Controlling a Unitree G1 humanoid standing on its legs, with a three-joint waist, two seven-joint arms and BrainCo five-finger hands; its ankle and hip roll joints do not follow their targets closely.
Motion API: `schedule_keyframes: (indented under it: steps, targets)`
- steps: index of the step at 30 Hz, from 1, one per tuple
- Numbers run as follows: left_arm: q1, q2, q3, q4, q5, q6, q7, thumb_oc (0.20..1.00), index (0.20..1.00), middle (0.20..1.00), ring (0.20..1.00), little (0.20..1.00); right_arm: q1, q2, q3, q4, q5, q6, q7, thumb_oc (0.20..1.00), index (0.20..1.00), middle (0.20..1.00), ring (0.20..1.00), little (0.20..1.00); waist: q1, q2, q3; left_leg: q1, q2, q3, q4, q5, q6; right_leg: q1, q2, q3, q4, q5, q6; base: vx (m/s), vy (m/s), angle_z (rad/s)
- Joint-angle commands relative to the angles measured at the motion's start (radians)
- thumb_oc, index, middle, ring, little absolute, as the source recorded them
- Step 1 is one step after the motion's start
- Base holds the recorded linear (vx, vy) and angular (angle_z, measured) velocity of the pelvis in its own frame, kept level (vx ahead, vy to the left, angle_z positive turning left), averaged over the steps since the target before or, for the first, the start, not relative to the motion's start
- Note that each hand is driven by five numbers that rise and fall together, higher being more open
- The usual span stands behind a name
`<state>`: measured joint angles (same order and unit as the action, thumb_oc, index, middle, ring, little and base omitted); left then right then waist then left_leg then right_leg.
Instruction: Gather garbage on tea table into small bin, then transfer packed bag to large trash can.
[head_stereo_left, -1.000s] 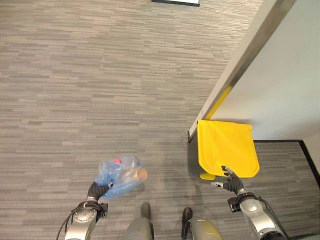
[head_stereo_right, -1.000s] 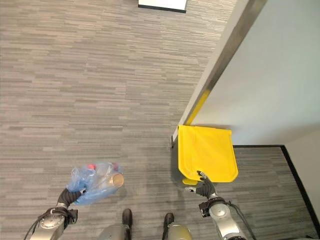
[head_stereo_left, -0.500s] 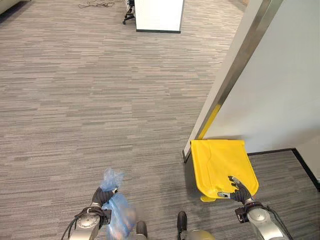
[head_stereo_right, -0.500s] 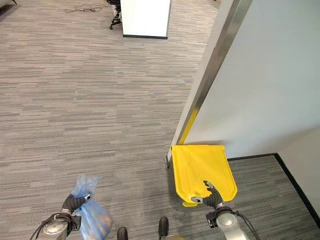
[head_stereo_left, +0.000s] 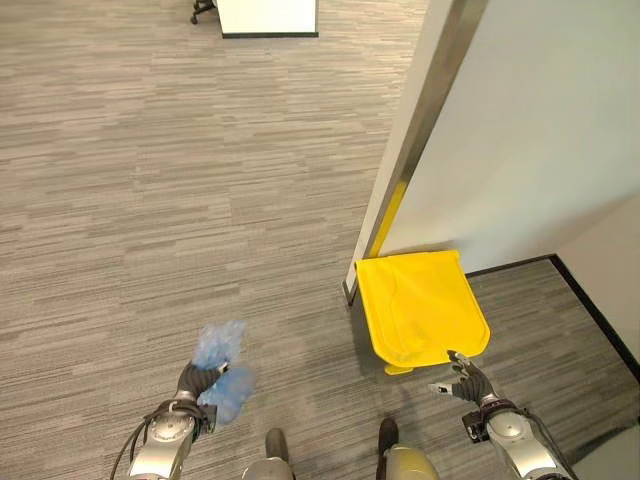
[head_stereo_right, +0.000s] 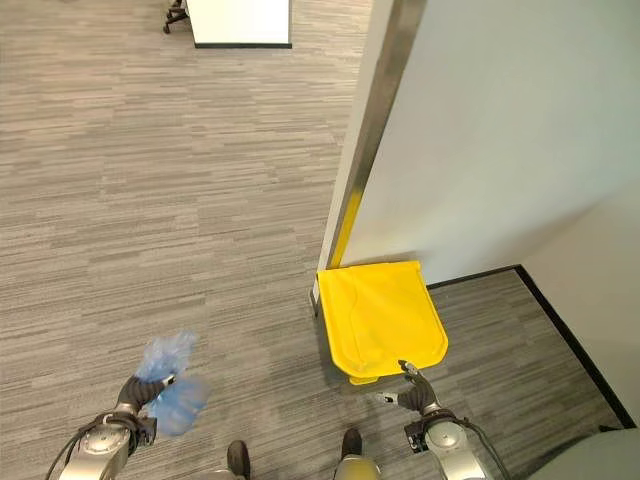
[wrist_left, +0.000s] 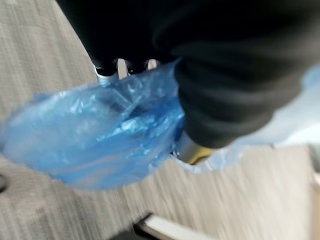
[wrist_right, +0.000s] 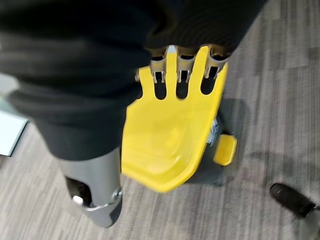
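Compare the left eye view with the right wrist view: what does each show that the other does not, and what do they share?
Left eye view alone: the left hand curled round the neck of the blue garbage bag, the white wall with its metal edge strip, and a white cabinet far off. Both, but closer up in the right wrist view: the bin's yellow pedal and grey body under the lid. Both: the yellow bin lid, closed, the right hand open near it, and grey striped floor.
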<state>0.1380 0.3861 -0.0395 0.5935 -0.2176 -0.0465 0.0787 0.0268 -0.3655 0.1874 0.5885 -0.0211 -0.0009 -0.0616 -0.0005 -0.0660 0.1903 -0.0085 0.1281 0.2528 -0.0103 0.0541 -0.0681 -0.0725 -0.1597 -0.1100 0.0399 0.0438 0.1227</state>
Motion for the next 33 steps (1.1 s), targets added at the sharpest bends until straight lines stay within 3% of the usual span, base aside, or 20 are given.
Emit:
schedule_keyframes:
  steps: [1, 3, 5, 7, 10, 13, 19, 26, 28, 32, 33]
  targets:
    - [-0.032, 0.033, -0.003, -0.075, -0.031, -0.041, 0.007, 0.200, 0.200, 0.200, 0.200, 0.200, -0.028, -0.048, -0.003, -0.057, -0.010, -0.029, -0.023, 1.000, 1.000, 1.000, 1.000, 1.000, -0.004, -0.028, -0.024, -0.046, 0.026, -0.154, 0.057, -0.071, -0.030, 0.000, 0.035, 0.009, 0.015, -0.094, 0.003, 0.02, -0.284, -0.02]
    - [-0.047, 0.018, -0.024, -0.078, -0.035, -0.041, -0.002, 0.200, 0.200, 0.200, 0.200, 0.200, -0.017, -0.059, -0.012, -0.050, -0.004, -0.031, -0.030, 1.000, 1.000, 1.000, 1.000, 1.000, -0.013, -0.027, -0.022, -0.060, 0.043, -0.145, 0.066, -0.057, -0.036, 0.016, 0.048, -0.019, 0.001, -0.102, -0.011, 0.01, -0.226, 0.28]
    - [-0.057, 0.006, -0.040, -0.075, -0.038, -0.042, -0.012, 0.200, 0.200, 0.200, 0.200, 0.200, -0.020, -0.068, -0.013, -0.039, -0.001, -0.032, -0.034, 1.000, 1.000, 1.000, 1.000, 1.000, -0.018, -0.026, -0.015, -0.072, 0.032, -0.153, 0.103, -0.067, -0.029, 0.032, 0.053, -0.031, -0.010, -0.105, -0.027, -0.01, -0.157, 0.56]
    - [-0.069, 0.001, -0.056, -0.065, -0.024, -0.040, -0.021, 0.200, 0.200, 0.200, 0.200, 0.200, -0.025, -0.075, -0.018, -0.039, 0.010, -0.038, -0.036, 1.000, 1.000, 1.000, 1.000, 1.000, -0.024, -0.032, -0.004, -0.096, -0.031, -0.166, 0.179, -0.115, -0.006, 0.049, 0.059, -0.036, -0.022, -0.110, -0.043, -0.04, -0.122, 0.42]
    - [-0.065, 0.004, -0.053, -0.071, -0.014, -0.037, -0.025, 0.200, 0.200, 0.200, 0.200, 0.200, -0.026, -0.066, -0.018, -0.035, 0.015, -0.036, -0.037, 1.000, 1.000, 1.000, 1.000, 1.000, -0.026, -0.031, -0.005, -0.103, -0.085, -0.138, 0.200, -0.151, 0.018, 0.047, 0.066, -0.029, -0.028, -0.109, -0.050, -0.04, -0.007, 0.10]
    - [-0.050, 0.012, -0.038, -0.079, -0.001, -0.034, -0.025, 0.200, 0.200, 0.200, 0.200, 0.200, -0.023, -0.045, -0.024, -0.013, 0.011, -0.033, -0.040, 1.000, 1.000, 1.000, 1.000, 1.000, -0.030, -0.026, -0.015, -0.076, -0.134, -0.160, 0.131, -0.165, 0.039, 0.030, 0.084, -0.018, -0.031, -0.095, -0.036, -0.03, 0.114, -0.03]
    - [-0.045, 0.033, -0.015, -0.071, 0.001, -0.033, -0.018, 0.200, 0.200, 0.200, 0.200, 0.200, -0.018, -0.004, -0.038, 0.024, 0.026, -0.022, -0.034, 1.000, 1.000, 1.000, 1.000, 1.000, -0.035, -0.043, -0.028, -0.036, -0.137, -0.142, 0.088, -0.165, 0.062, 0.013, 0.078, 0.016, 0.004, -0.085, -0.013, 0.00, 0.084, -0.20]
    - [-0.035, 0.037, -0.004, -0.086, -0.005, -0.035, -0.011, 0.200, 0.200, 0.200, 0.200, 0.200, -0.026, 0.002, -0.035, 0.017, 0.023, -0.016, -0.036, 1.000, 1.000, 1.000, 1.000, 1.000, -0.026, -0.043, -0.016, -0.023, -0.157, -0.139, 0.103, -0.184, 0.084, -0.006, 0.069, 0.047, 0.040, -0.079, 0.006, -0.02, 0.096, -0.24]
    - [-0.034, 0.047, 0.006, -0.088, 0.000, -0.032, -0.005, 0.200, 0.200, 0.200, 0.200, 0.200, -0.029, 0.010, -0.037, -0.004, 0.020, -0.015, -0.037, 1.000, 1.000, 1.000, 1.000, 1.000, -0.023, -0.039, 0.008, -0.015, -0.165, -0.133, 0.123, -0.202, 0.100, -0.063, 0.050, 0.033, 0.182, -0.083, 0.032, -0.03, 0.186, -0.32]
    - [-0.020, 0.043, 0.023, -0.098, -0.001, -0.035, 0.003, 0.200, 0.200, 0.200, 0.200, 0.200, -0.033, 0.011, -0.034, -0.026, 0.014, -0.015, -0.037, 1.000, 1.000, 1.000, 1.000, 1.000, -0.021, -0.053, 0.031, 0.057, -0.174, -0.100, 0.100, -0.229, 0.108, -0.150, -0.003, -0.039, 0.208, 0.041, 0.063, 0.06, 0.053, -0.34]
    - [-0.020, 0.043, 0.023, -0.098, -0.001, -0.035, 0.003, 0.200, 0.200, 0.200, 0.200, 0.200, -0.032, 0.011, -0.034, -0.026, 0.014, -0.015, -0.037, 1.000, 1.000, 1.000, 1.000, 1.000, -0.021, -0.052, 0.031, 0.059, -0.174, -0.100, 0.099, -0.229, 0.108, -0.149, -0.002, -0.039, 0.207, 0.040, 0.063, 0.08, 0.029, -0.41]
